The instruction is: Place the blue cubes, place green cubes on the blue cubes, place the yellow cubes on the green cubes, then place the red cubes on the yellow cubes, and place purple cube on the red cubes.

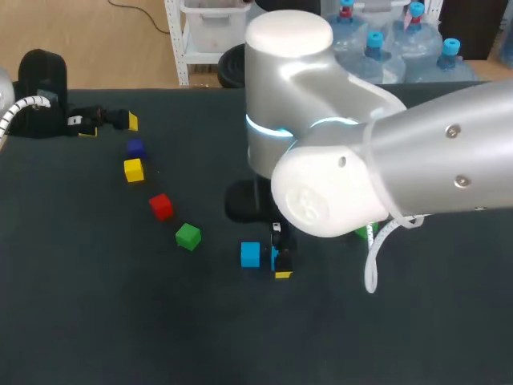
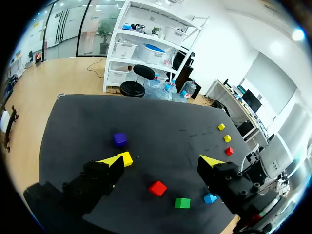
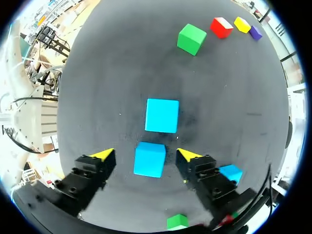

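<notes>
Head view: right arm (image 1: 417, 160) blocks mid-desk (image 1: 120, 321); green cube (image 1: 188, 236) and red cube (image 1: 161, 206) lie well apart to its left.

Left wrist view: left claw (image 2: 165, 161) spread, empty, above the desk.

Right wrist view: right claw (image 3: 145, 155) spread around a blue cube (image 3: 149, 161) — gaps both sides, not pinched. Second blue cube (image 3: 162, 115) just ahead, third blue cube (image 3: 230, 173) beside one finger.

Risk: uneven closing could shove the blue cube into the second, or twist it — a finger may also clip the third. The arm hides this spot from above, so a slip would likely go unseen there.
</notes>
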Action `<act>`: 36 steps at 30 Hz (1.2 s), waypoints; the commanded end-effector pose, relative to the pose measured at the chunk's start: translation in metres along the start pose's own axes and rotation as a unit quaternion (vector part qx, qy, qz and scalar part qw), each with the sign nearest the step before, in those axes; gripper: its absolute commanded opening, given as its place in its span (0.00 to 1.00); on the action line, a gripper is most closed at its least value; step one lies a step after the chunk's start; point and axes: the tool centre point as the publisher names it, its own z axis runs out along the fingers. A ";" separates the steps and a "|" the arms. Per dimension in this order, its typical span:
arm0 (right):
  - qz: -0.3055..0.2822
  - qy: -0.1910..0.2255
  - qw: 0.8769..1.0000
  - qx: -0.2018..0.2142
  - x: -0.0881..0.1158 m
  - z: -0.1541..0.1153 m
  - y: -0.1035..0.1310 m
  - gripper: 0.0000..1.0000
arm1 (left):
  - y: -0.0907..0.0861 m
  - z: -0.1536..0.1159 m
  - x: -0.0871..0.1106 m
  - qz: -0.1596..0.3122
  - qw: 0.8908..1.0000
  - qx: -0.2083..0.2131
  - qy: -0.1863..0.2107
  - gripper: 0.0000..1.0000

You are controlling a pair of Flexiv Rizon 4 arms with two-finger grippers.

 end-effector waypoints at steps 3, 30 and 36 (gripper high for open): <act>0.003 0.004 1.000 0.002 -0.001 0.001 -0.003 0.44 | 0.002 0.000 0.001 0.001 1.000 0.006 -0.003 1.00; 0.009 0.014 1.000 0.024 0.005 -0.011 -0.032 0.00 | 0.002 0.000 0.001 0.001 1.000 0.006 -0.003 1.00; 0.015 0.006 0.999 0.028 0.002 -0.017 -0.047 0.00 | 0.002 0.000 0.001 0.001 1.000 0.006 -0.003 1.00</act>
